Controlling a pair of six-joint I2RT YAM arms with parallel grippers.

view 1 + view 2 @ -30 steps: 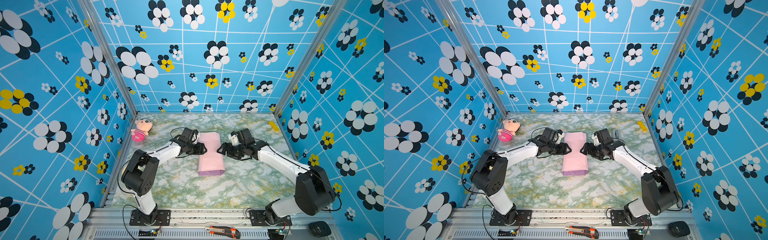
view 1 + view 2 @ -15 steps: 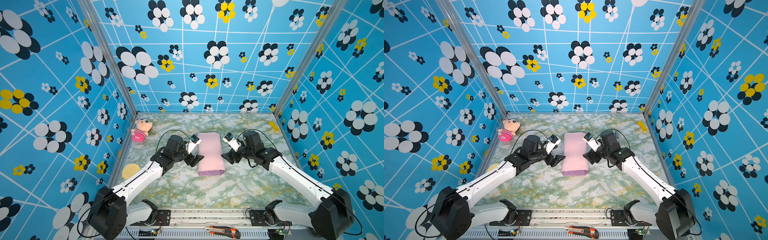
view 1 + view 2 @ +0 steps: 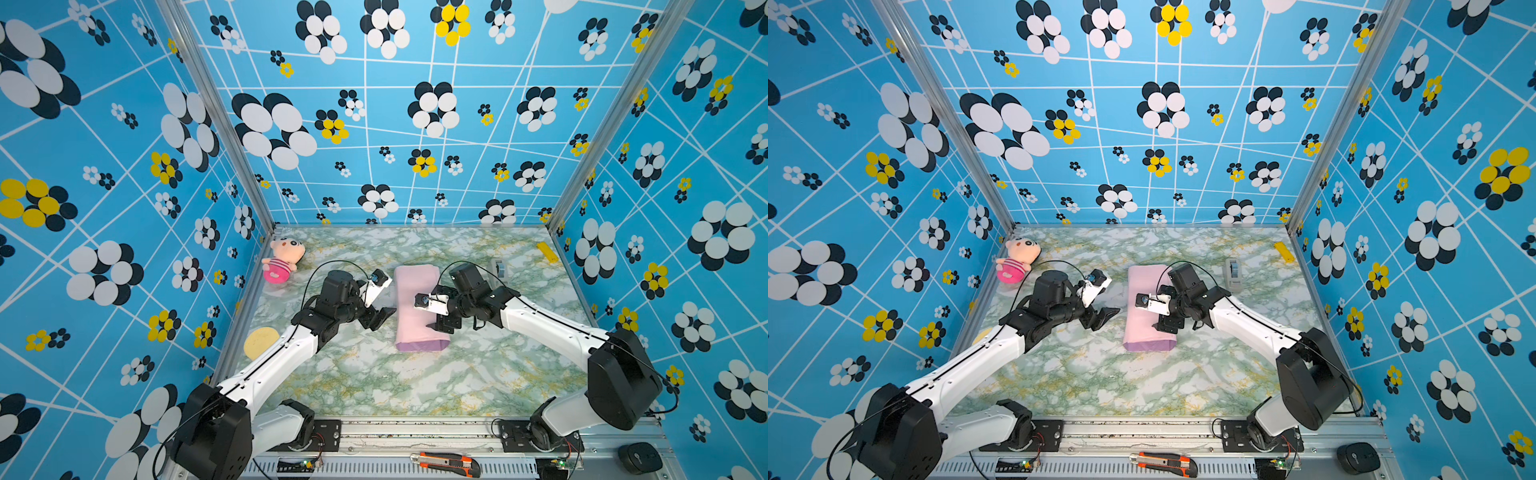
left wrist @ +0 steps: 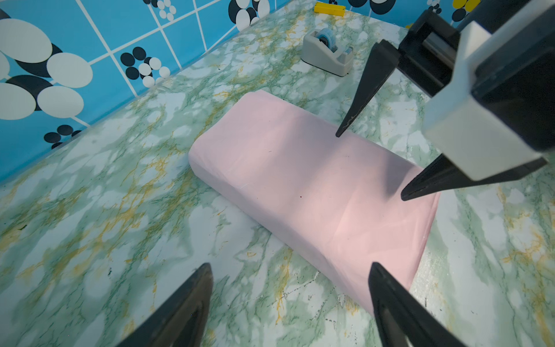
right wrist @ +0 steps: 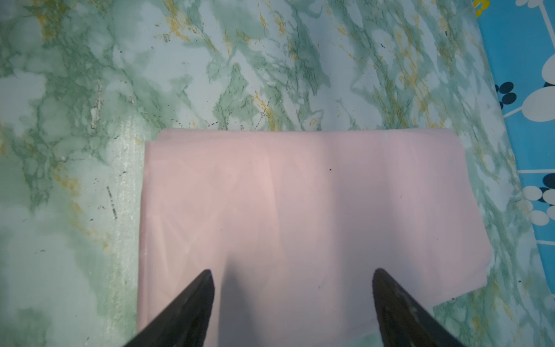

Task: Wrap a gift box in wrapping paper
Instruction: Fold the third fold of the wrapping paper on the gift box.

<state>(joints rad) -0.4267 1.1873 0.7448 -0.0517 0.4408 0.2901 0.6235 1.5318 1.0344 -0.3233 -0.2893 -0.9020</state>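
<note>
The wrapping paper lies mid-table, folded into a long pale pink bundle with a lilac near end. The gift box is hidden. My left gripper stands open just left of the bundle, with table and an edge of the bundle between its fingers in the left wrist view. My right gripper is open over the bundle's right side. Its tips spread above the pink paper in the right wrist view. The left wrist view also shows the paper under the right gripper.
A plush doll lies at the back left and a yellow sponge disc by the left wall. A grey tape dispenser stands right of the bundle. A yellow block sits at the back right. A utility knife rests on the front rail.
Both grippers have moved. The left one drew back to the left and opened wider. The right one swung nearer and now hangs over the bundle's right side.
</note>
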